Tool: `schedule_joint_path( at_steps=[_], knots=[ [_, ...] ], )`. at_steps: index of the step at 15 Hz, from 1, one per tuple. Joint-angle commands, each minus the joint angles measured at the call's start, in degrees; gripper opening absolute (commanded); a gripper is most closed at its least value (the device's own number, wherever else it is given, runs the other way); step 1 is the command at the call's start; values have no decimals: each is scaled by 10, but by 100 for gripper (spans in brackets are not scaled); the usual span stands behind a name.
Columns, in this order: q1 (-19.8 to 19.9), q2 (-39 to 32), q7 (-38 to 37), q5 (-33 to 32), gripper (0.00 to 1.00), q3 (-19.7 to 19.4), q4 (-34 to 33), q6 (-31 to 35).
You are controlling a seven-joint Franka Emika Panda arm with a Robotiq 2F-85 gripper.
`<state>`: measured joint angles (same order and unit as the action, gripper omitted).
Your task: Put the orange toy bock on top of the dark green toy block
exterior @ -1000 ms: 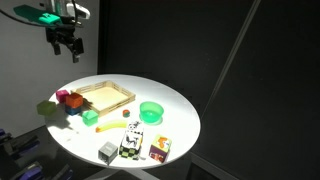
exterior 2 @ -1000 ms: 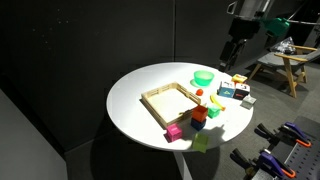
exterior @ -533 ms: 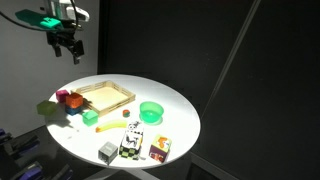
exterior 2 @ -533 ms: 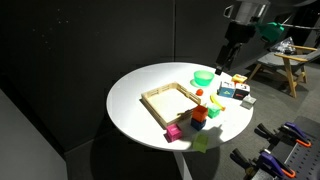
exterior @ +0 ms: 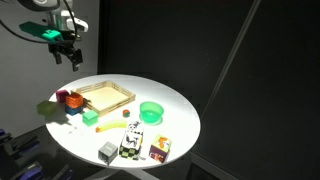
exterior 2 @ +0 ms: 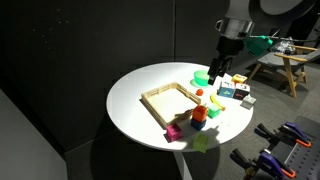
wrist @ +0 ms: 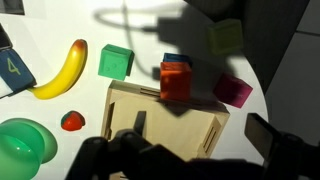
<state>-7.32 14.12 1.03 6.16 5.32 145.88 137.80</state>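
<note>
The orange block [wrist: 175, 82] sits just outside the wooden tray's edge, touching a blue block [wrist: 175, 61]; it also shows in both exterior views [exterior: 73, 101] [exterior 2: 198, 113]. The dark green block [wrist: 116, 61] lies on the table beside a banana, apart from the orange block, and shows in both exterior views [exterior: 90, 117] [exterior 2: 213, 110]. My gripper [wrist: 200, 140] is open and empty, high above the tray. It hangs well above the table in both exterior views [exterior: 68, 55] [exterior 2: 218, 72].
A wooden tray [wrist: 150, 105] lies mid-table. Around it are a magenta block [wrist: 232, 90], a light green block [wrist: 226, 38], a banana [wrist: 60, 72], a red strawberry [wrist: 71, 120] and a green bowl [wrist: 22, 145]. Small boxes [exterior: 130, 148] stand near the table's edge.
My gripper has come down and moved in over the table, still open and empty. The blocks have not moved.
</note>
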Motion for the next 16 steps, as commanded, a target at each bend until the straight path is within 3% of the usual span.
schedule_joint_path(
  at_steps=[1,10,16],
  knots=[
    [3,-27,-40,-10,100,13,-1,25],
    [7,-83,-145,-26,100,24,8,83],
    [4,-124,-130,-34,100,18,5,101]
  ],
)
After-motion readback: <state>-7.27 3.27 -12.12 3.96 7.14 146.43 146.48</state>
